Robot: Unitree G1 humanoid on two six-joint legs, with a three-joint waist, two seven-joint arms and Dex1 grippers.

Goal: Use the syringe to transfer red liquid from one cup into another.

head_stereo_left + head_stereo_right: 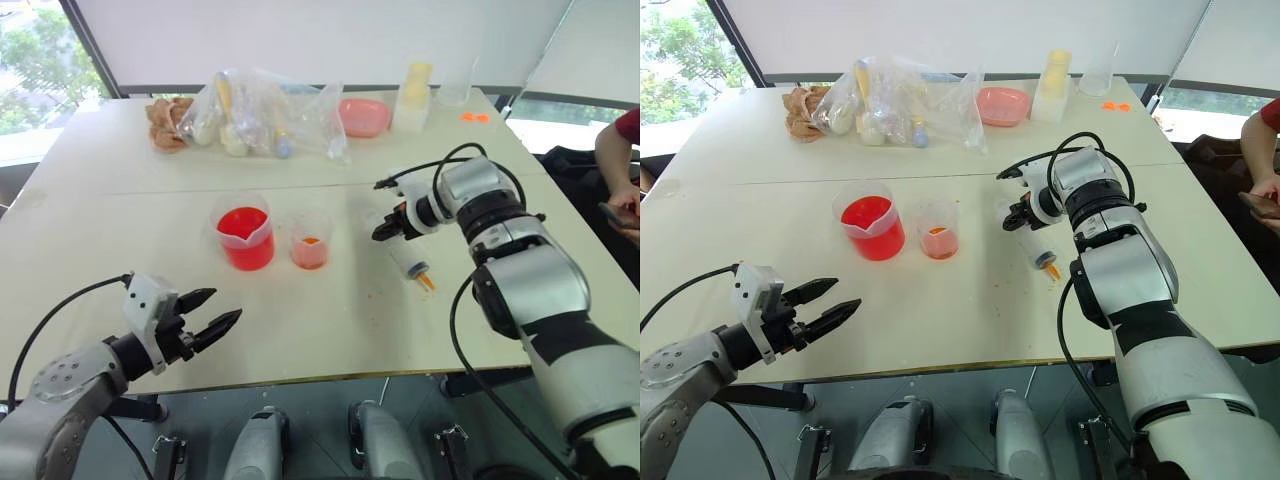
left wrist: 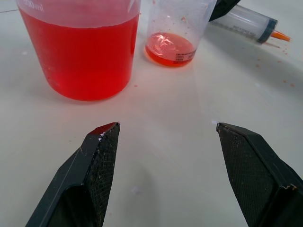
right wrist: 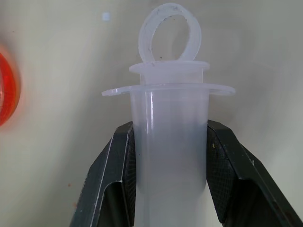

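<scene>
Step in hand, by my read: pick up the syringe (image 1: 415, 266), which lies on the surface (image 1: 330, 330) just right of the small cup (image 1: 310, 240), orange tip toward robot; lift straight up w/o dragging, keep barrel centred btwn fingers, then swing tip over the beaker (image 1: 245, 235) holding the red liquid (image 1: 243, 222). Right end effector (image 3: 170, 156): clamped on syringe barrel just below flange, plunger fully in. Left end effector (image 1: 215, 318): fingers wide apart, holding nothing, hovering near the front edge, well short of both cups.
</scene>
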